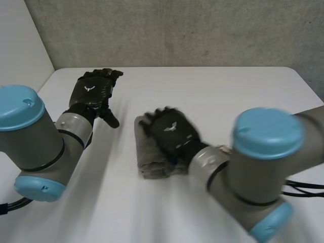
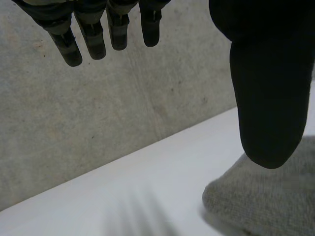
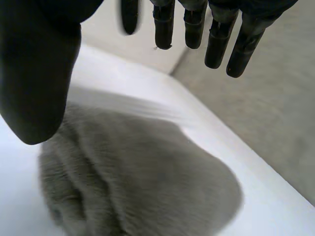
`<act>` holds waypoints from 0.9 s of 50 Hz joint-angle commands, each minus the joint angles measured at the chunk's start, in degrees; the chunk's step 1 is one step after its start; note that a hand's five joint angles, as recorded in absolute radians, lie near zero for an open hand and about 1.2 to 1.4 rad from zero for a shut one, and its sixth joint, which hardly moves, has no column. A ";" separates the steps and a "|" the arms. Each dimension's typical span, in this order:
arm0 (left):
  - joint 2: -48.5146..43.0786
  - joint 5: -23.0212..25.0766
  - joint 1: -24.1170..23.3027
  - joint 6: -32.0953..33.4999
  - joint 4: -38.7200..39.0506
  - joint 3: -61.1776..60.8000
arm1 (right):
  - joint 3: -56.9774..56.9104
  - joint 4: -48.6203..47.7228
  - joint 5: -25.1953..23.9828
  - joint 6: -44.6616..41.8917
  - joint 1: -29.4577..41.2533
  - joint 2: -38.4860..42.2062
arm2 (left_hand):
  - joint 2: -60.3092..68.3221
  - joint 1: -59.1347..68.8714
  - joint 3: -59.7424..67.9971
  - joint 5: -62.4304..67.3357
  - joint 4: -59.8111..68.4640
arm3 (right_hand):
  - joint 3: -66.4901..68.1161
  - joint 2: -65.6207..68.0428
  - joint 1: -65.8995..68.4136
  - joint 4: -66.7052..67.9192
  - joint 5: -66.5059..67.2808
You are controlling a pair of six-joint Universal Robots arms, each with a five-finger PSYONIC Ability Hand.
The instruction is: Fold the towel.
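Nearest, at the lower right of the head view, the right arm (image 1: 263,152) reaches in toward the centre of the frame. There the towel (image 1: 150,161) lies on the white table (image 1: 228,91) as a small grey bundle that looks already folded over on itself. It appears soft, light and limp, a thick pile that would sag and slide rather than hold a crease. A hold is probably best taken at a free edge or corner, pinching all the layers together, not at the rounded folded side. The right hand (image 1: 172,134) is over the bundle. In the right wrist view its fingers (image 3: 216,44) are straight and spread, well apart from the thumb (image 3: 39,73), with the cloth under the palm and nothing grasped; I cannot tell whether the palm touches it. Farther back, at the upper left, the left hand (image 1: 93,91) is beside the towel and apart from it, its fingers relaxed and holding nothing. The grey wall (image 1: 177,30) lies beyond.
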 commanded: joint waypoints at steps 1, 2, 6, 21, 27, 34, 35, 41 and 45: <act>-2.23 0.18 -1.16 -5.51 0.00 2.34 | 3.64 0.12 0.31 10.02 -7.91 -5.70 | 0.56 0.51 0.69 -1.30 0.73 | -4.20 -4.20 -3.34 -5.02 -3.49; -3.11 0.18 -1.86 -6.21 -0.09 2.78 | 3.55 0.30 0.22 12.46 -9.65 -5.79 | 0.56 0.51 0.69 -1.30 0.73 | -4.20 -4.20 -3.34 -5.02 -3.49; -5.05 0.18 -3.63 -6.48 -0.27 3.31 | 3.11 0.39 -0.57 17.40 -11.86 -5.08 | 0.73 0.68 0.86 -1.13 0.90 | -4.20 -4.20 -3.34 -5.02 -3.49; -17.01 0.35 -6.62 -6.22 -0.62 2.61 | -3.12 0.65 -4.88 24.52 -12.66 12.75 | 0.39 0.34 0.53 -1.46 0.57 | -4.20 -4.20 -3.34 -5.02 -3.49; -15.34 0.35 -6.62 -6.22 -0.71 2.78 | -3.92 1.26 -4.70 21.02 -12.66 9.09 | 0.35 0.30 0.48 -1.51 0.52 | -4.20 -4.20 -3.34 -5.02 -3.49; -2.89 0.27 -6.44 -6.22 -2.89 3.31 | -4.53 3.90 -2.60 19.16 -12.92 -2.86 | 0.56 0.51 0.69 -1.30 0.73 | -4.20 -4.20 -3.34 -5.02 -3.49; -2.86 0.27 -6.44 -6.22 -2.90 3.31 | -5.14 4.51 -1.38 18.90 -12.92 -5.76 | 0.56 0.51 0.69 -1.30 0.73 | -4.20 -4.20 -3.34 -5.02 -3.49; 9.10 0.35 -4.42 -6.31 -10.73 6.48 | -6.73 7.95 3.91 17.67 -14.33 -13.26 | 0.35 0.30 0.48 -1.51 0.52 | -4.20 -4.20 -3.34 -5.02 -3.49; 12.43 0.35 -1.09 -6.31 -19.83 12.69 | -10.06 13.20 8.91 14.60 -16.17 -16.68 | 0.35 0.30 0.48 -1.51 0.52 | -4.20 -4.20 -3.34 -5.02 -3.49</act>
